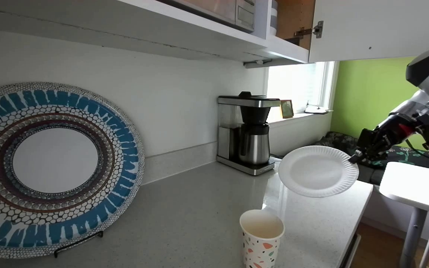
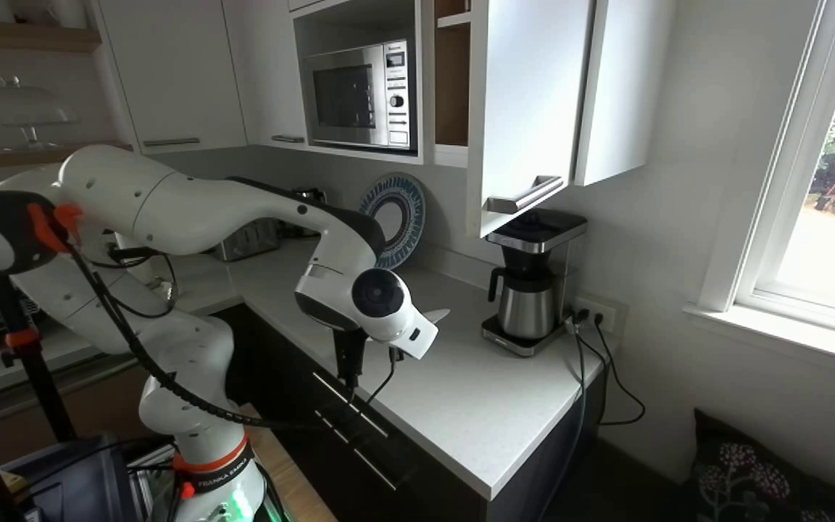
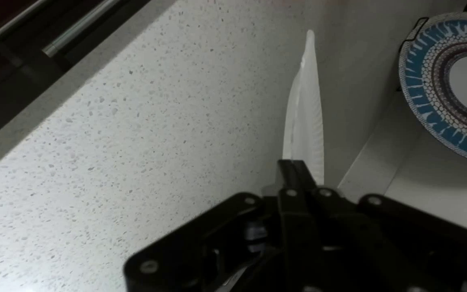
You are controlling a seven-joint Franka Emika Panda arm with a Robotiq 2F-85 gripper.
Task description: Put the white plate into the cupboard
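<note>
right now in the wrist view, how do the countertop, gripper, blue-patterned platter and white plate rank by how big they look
1. Countertop
2. Gripper, looming large because it's close to the camera
3. Blue-patterned platter, cut off by the frame
4. White plate, seen nearly edge-on

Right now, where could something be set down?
Bare counter lies between the patterned platter, coffee maker and paper cup, and at the end corner. Crowded: beside the coffee maker, where cords hang; above, the gripper holds the white plate.
</note>
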